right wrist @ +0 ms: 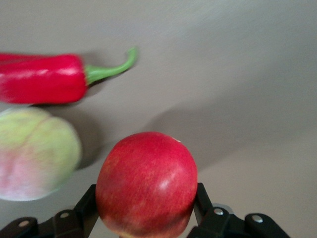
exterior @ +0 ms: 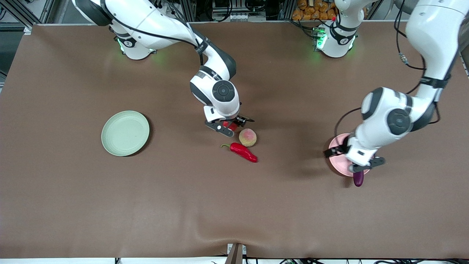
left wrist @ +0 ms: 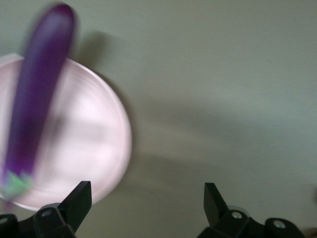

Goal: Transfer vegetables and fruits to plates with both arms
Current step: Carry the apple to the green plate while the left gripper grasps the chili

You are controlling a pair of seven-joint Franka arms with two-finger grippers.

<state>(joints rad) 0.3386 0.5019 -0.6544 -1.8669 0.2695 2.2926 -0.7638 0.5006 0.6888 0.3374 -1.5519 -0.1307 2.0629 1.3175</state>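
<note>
Two arms, two plates, two fruits, two vegetables on one brown table (exterior: pixel 73 205).

Right gripper (exterior: pixel 229 126), by the table's middle, is clamped on the red fruit (right wrist: pixel 147 182); peach (exterior: pixel 247 137) sits just beside it, chili (exterior: pixel 242 151) touching the peach, nearer the front camera. Left gripper (left wrist: pixel 147 206) hangs with fingers spread wide over the pink plate (exterior: pixel 335 145); eggplant (exterior: pixel 358 178) lies across that plate, tip past its rim. Green plate (exterior: pixel 125 132) toward the right arm's end holds nothing.
</note>
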